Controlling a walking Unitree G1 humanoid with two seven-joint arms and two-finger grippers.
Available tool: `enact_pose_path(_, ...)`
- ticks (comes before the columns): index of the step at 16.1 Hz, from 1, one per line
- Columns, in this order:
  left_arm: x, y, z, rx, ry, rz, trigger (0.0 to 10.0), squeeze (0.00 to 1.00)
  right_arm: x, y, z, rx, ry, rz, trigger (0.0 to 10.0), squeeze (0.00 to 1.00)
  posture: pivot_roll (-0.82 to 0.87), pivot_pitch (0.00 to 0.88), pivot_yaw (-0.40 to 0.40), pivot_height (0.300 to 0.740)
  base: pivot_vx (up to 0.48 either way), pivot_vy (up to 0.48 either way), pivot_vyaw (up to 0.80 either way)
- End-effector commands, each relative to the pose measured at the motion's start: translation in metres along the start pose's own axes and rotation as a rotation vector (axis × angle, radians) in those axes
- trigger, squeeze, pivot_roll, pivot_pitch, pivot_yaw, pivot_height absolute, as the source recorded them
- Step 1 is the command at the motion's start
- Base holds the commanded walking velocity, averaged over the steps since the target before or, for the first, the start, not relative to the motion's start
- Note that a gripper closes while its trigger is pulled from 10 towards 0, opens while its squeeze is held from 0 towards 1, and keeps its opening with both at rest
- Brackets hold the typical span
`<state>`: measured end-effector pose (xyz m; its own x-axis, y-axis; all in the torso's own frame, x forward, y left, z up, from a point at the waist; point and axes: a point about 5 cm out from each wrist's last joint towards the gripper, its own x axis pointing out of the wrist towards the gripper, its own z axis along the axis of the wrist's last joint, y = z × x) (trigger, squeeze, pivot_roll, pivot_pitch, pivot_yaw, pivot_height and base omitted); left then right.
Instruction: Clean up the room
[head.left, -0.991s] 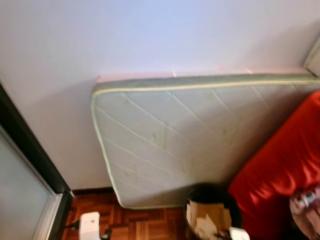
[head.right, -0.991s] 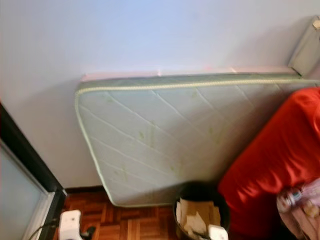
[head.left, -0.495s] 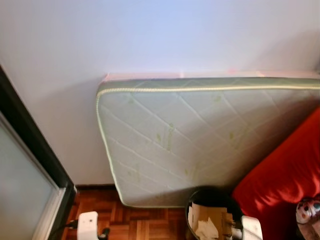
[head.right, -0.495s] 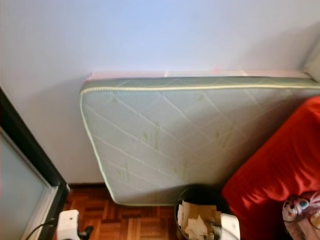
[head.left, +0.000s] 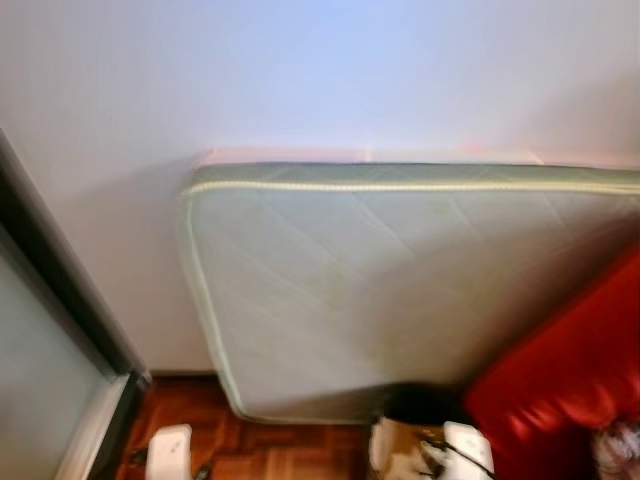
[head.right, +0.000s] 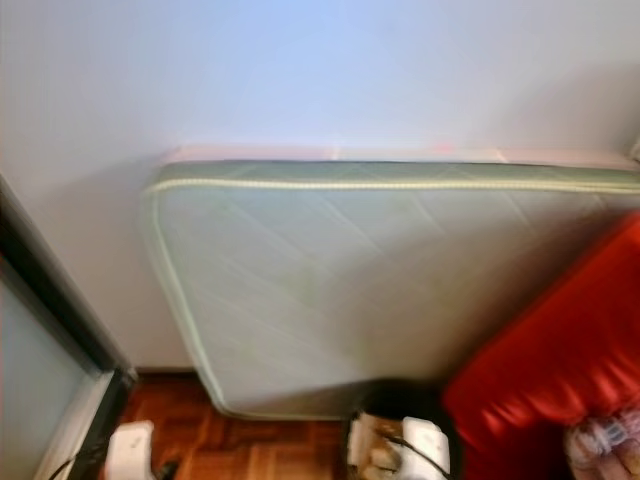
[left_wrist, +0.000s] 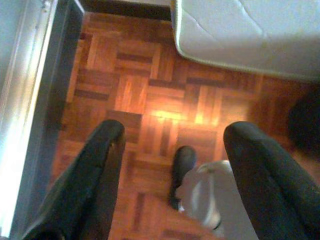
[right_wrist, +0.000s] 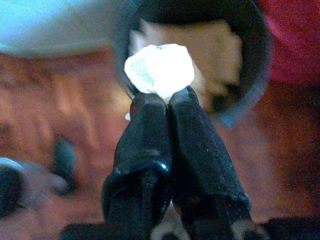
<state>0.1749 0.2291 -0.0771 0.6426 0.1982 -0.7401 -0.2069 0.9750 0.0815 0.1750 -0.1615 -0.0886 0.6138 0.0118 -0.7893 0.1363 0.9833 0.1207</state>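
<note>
Bin (right_wrist: 250, 45) nearer; right gripper (right_wrist: 167, 102) pinching wad (right_wrist: 159, 70)

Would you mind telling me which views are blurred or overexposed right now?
Both eye views are motion-blurred, softening the mattress quilting. In the right wrist view the white wad in the right claw is blown out, the bin soft. The left wrist view shows floor glare.

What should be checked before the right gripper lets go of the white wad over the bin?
1. Right gripper pinching the white wad: ok.
2. Wad lined up over the black bin: ok, over the near rim.
3. Room left in the bin above the cardboard scraps: cannot tell.
4. Left gripper open and empty above the parquet floor: ok.
5. Head views sharp: not ok, blurred.
</note>
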Motion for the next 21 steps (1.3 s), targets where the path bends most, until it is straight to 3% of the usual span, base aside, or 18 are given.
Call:
enact_pose_path(1, 0.002, -0.010, 0.008, -0.011, -0.023, -0.020, 10.0, 0.00, -0.007, -0.026, -0.014, 0.008, 0.035, -0.064, 10.0, 0.00, 0.13, 0.000, -0.055, 0.730, 0.266, 0.000, 0.00)
enact_pose_path(9, 0.002, -0.010, 0.007, -0.024, -0.028, -0.017, 10.0, 0.00, -0.013, -0.043, -0.023, 0.006, 0.044, -0.078, 10.0, 0.00, 0.13, 0.000, -0.058, 0.730, 0.165, 0.000, 0.00)
enact_pose_path(12, 0.002, -0.009, 0.010, -0.030, -0.043, -0.017, 10.0, 0.00, -0.010, -0.031, -0.021, 0.006, 0.038, -0.063, 10.0, 0.00, 0.12, 0.000, -0.056, 0.730, 0.000, 0.000, 0.00)
enact_pose_path(14, 0.004, -0.012, 0.017, -0.034, -0.073, -0.023, 10.0, 0.00, -0.005, -0.014, -0.013, 0.004, 0.018, -0.038, 10.0, 0.00, 0.11, 0.000, -0.053, 0.730, 0.000, 0.000, 0.00)
enact_pose_path(15, 0.005, -0.013, 0.026, -0.040, -0.110, -0.029, 10.0, 0.00, -0.002, -0.006, -0.004, 0.002, -0.008, -0.021, 10.0, 0.00, 0.11, 0.000, -0.052, 0.730, 0.000, 0.000, 0.00)
enact_pose_path(21, 0.004, -0.016, 0.086, -0.069, -0.416, -0.056, 10.0, 0.00, 0.002, -0.017, 0.050, 0.009, -0.217, 0.041, 10.0, 0.00, 0.10, 0.000, -0.056, 0.730, 0.000, 0.000, 0.00)
